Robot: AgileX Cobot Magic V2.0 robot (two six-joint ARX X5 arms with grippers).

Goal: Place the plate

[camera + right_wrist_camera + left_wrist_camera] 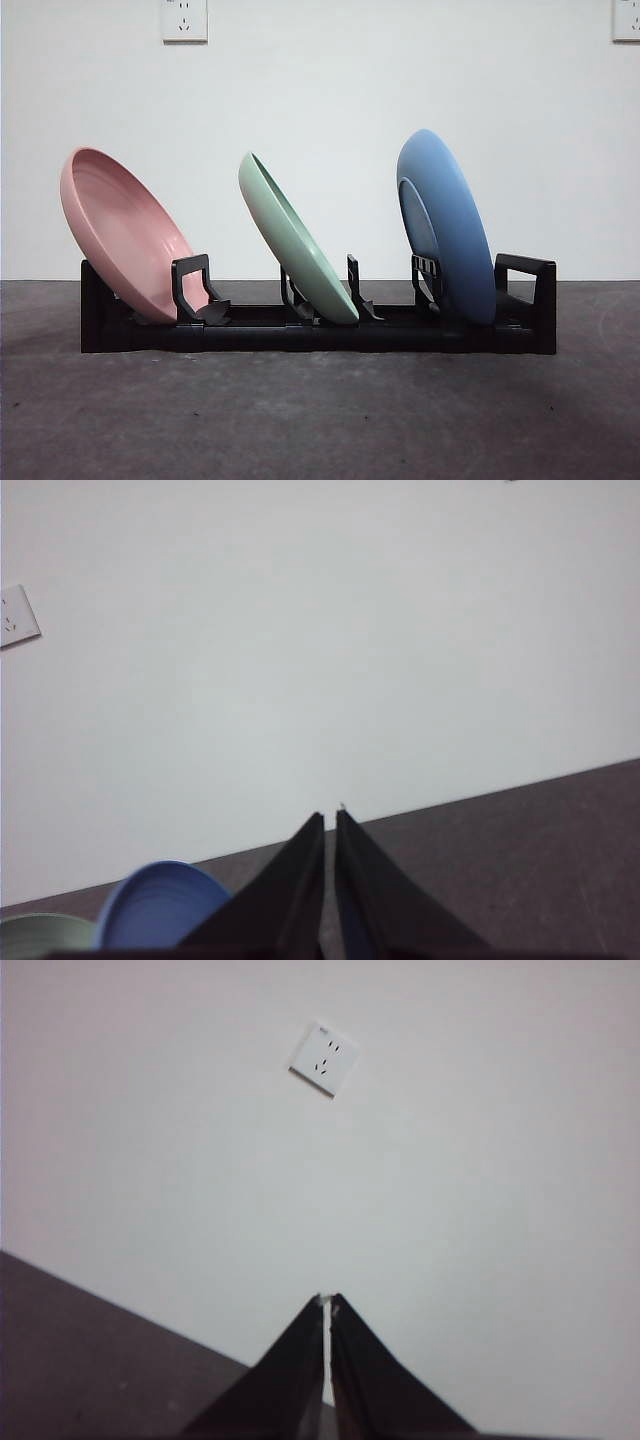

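My table (320, 420) is the biggest thing here, a dark matt grey top with a slightly gritty look, running back to a plain white wall (320, 100). On it stands the long black rack (318, 332), hard moulded plastic by the look of it, with upright stops along a low base.

Three plates lean in it, all smooth and matt, round with shallow raised rims. The pink plate (122, 232) sits at nine o'clock from the rack's middle and tips over the end of the rack. The green plate (297, 240) stands at the centre, thin-edged and slanted the same way. The blue plate (447, 226) is at three o'clock, the most upright, its foot ring showing on the underside.

I judge the placing done: every plate rests in a slot and I hold nothing. My right gripper (330, 815) hangs high with its jaws drawn together on nothing, the blue plate's rim at about eight o'clock from my tips. My left gripper (328, 1300) is likewise closed and bare, aimed at the wall with a socket (325, 1057) at twelve o'clock. From so low a view I cannot be sure how deep each plate sits in its slot.

Next I would only need to stay clear of the rims.
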